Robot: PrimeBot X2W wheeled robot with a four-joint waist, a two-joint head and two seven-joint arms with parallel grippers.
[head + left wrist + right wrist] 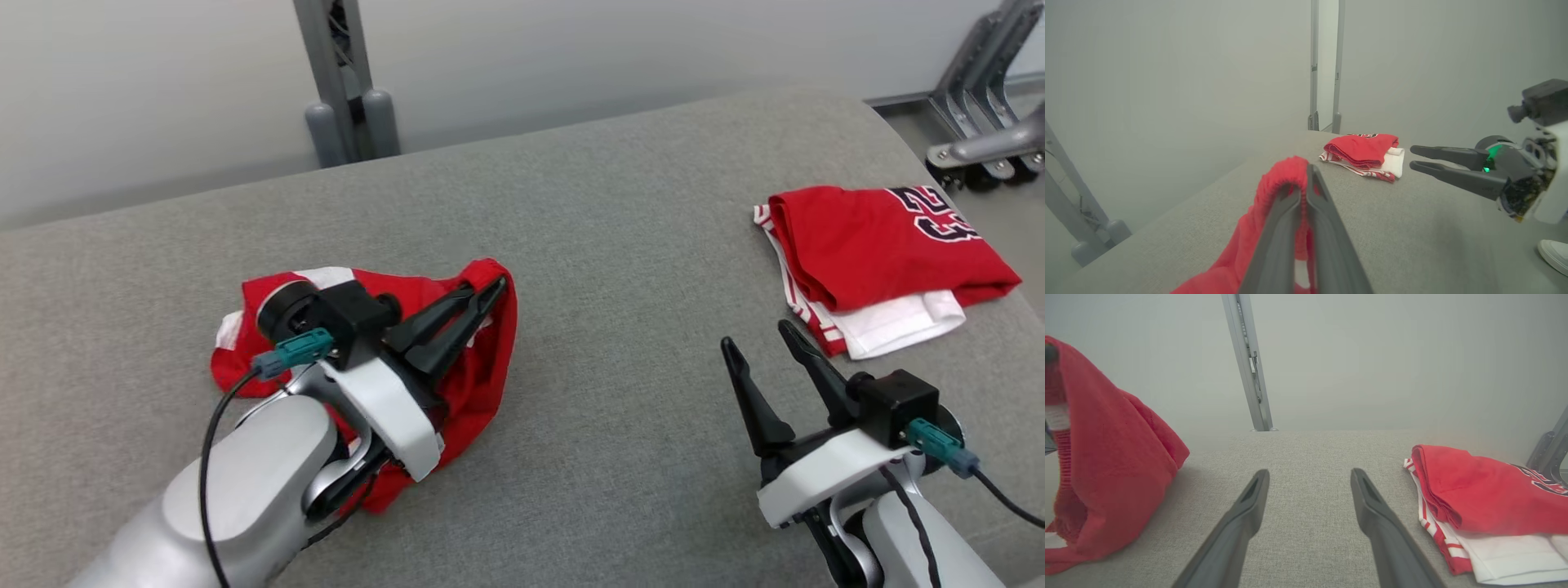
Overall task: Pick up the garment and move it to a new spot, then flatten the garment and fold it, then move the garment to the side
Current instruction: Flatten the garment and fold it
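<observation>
The left gripper [494,286] is clamped together on a ribbed edge of the garment [490,359], at about 8 o'clock on the table [620,204]. The cloth hangs from the tips and its lower part rests on the table. The right gripper [756,335] hovers at 4 o'clock, fingers apart, holding nothing. The pinch takes little cloth, so a quick lift could let the edge slip free. The trailing part may drag and bunch, making flattening harder. Carried toward 2 o'clock, it could land on the folded pile [873,245] or snag the right fingers.
</observation>
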